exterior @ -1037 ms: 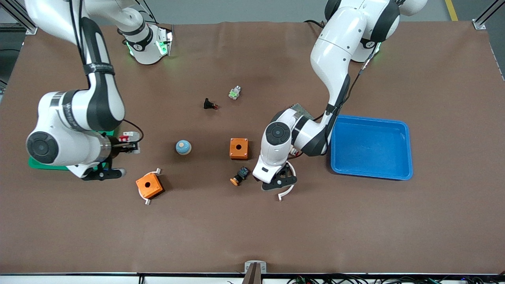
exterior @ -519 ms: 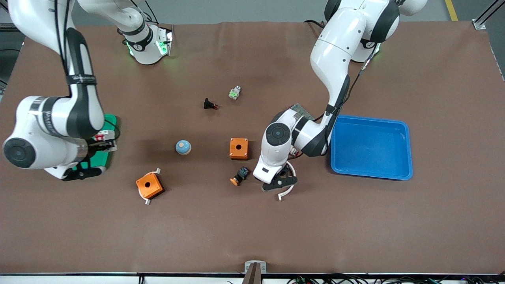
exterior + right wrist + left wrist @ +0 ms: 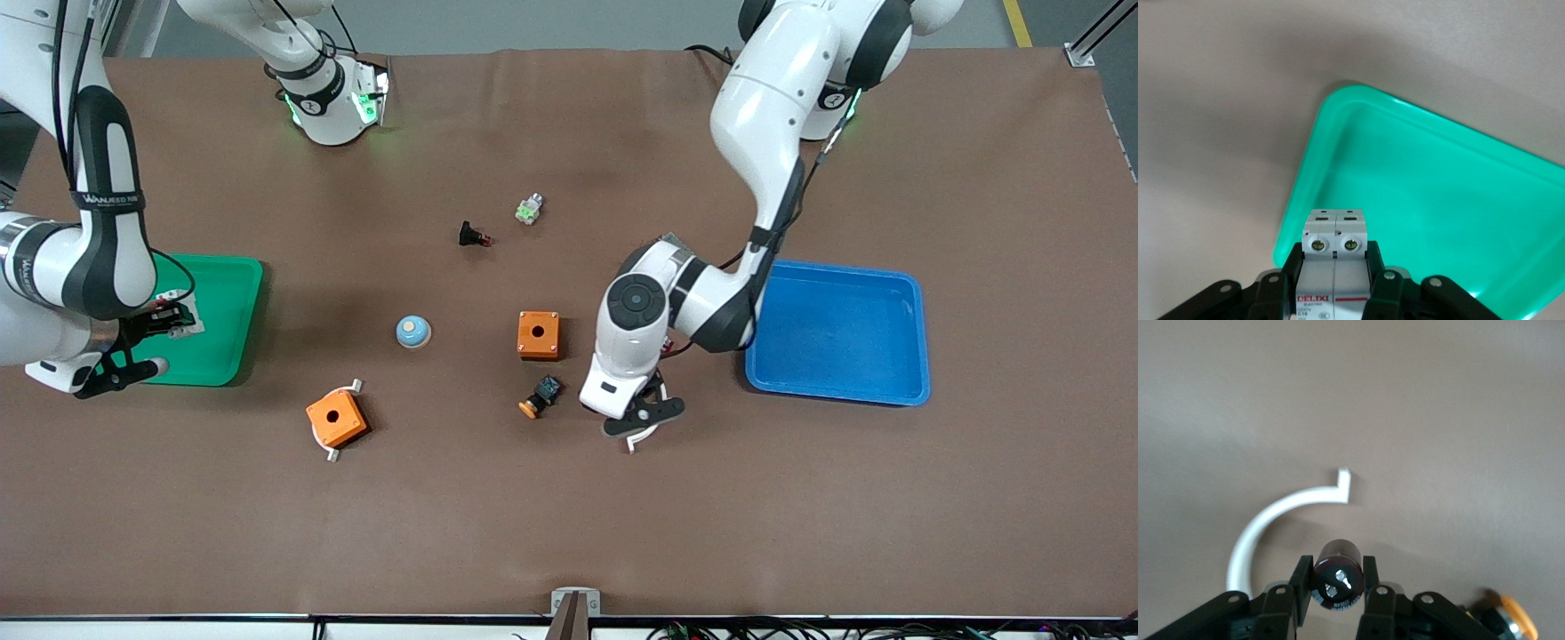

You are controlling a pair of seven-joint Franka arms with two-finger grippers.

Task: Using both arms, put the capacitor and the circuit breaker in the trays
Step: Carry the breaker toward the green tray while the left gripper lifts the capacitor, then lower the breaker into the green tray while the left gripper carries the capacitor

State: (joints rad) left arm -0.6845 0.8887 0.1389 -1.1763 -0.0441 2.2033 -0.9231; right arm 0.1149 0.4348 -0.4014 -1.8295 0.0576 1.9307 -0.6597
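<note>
My left gripper [image 3: 642, 414] is shut on the capacitor [image 3: 1337, 573], a stubby black cylinder with whitish spots on its end. It holds it low over the table, over a white curved strip [image 3: 1269, 515]. The gripper hides the capacitor in the front view. My right gripper [image 3: 169, 322] is shut on the circuit breaker [image 3: 180, 321], a white-grey block. It holds it over the green tray [image 3: 227, 293] at the right arm's end of the table. The right wrist view shows the breaker [image 3: 1335, 248] between the fingers over the tray's corner [image 3: 1438, 193].
A blue tray [image 3: 836, 268] lies toward the left arm's end. Beside my left gripper are a black push-button with an orange cap [image 3: 540, 396] and an orange box [image 3: 539, 335]. Another orange box [image 3: 336, 418], a blue dome [image 3: 413, 332], a black red-tipped part [image 3: 472, 236] and a green-white part [image 3: 529, 210] lie mid-table.
My right arm has carried the circuit breaker from beside the green tray to over it. My left gripper has shifted slightly toward the blue tray with the capacitor.
</note>
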